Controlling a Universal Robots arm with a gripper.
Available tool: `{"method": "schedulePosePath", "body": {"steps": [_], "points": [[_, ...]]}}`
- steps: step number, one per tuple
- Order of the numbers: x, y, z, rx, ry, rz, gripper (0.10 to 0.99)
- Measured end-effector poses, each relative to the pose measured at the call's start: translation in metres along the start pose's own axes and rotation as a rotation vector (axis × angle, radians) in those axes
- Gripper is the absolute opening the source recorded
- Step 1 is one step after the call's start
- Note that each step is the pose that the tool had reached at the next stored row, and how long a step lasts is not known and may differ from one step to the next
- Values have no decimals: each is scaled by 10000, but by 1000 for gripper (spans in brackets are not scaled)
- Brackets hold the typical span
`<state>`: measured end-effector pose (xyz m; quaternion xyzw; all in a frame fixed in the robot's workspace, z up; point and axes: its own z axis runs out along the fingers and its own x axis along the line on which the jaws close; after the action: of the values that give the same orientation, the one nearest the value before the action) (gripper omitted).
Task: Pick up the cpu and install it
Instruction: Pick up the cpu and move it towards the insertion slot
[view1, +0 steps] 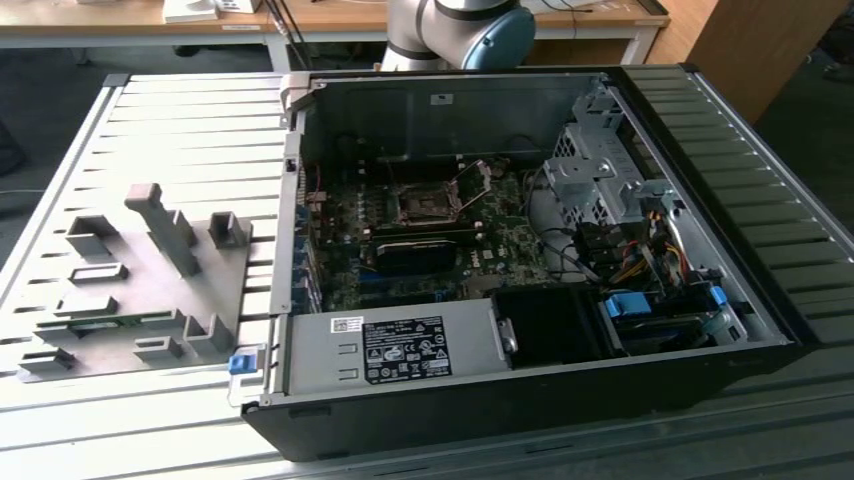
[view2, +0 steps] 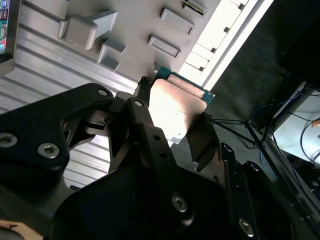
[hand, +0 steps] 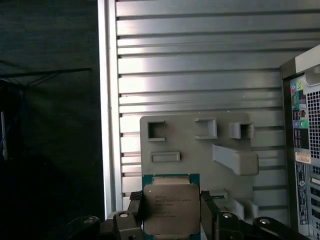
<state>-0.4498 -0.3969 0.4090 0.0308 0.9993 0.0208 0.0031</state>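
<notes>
Print runs in faint lines across the silver lid of the cpu (hand: 170, 205), too small to read, and white labels (view1: 400, 350) sit in the computer case (view1: 534, 415) just beside the grey fixture plate (hand: 200, 150). The gripper (hand: 171, 212) is clenched on the cpu's opposite edges, holding it raised above that plate, lid toward the wrist, which faces down at the plate

Strong light glares white off the slatted table (view1: 174, 120) beside the open computer case (view1: 534, 410), whose interior sits in dim shadow, and in the second wrist view the cpu (view2: 175, 107) top washes out in a warm sheen.
</notes>
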Motion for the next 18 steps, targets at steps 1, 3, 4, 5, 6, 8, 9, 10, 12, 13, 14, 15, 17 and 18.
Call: {"method": "schedulePosePath", "body": {"steps": [1,3,4,5,6,8,9,10,12,13,14,15,17,18], "points": [[0,1,-12,0,0,0,545],[0,3,-34,0,0,0,545],[0,4,-45,0,-1,0,545],[0,4,-54,0,-1,0,545],[0,6,-64,0,-1,0,545],[0,7,-81,-1,-1,0,545],[0,8,-90,0,-1,0,545],[0,9,-101,0,0,0,545],[0,13,-123,1,0,1,545],[0,15,-134,1,0,1,545],[0,17,-145,1,0,1,545],[0,18,-156,1,0,1,545],[0,20,-177,1,-1,1,545],[0,21,-187,0,-1,0,545]]}}
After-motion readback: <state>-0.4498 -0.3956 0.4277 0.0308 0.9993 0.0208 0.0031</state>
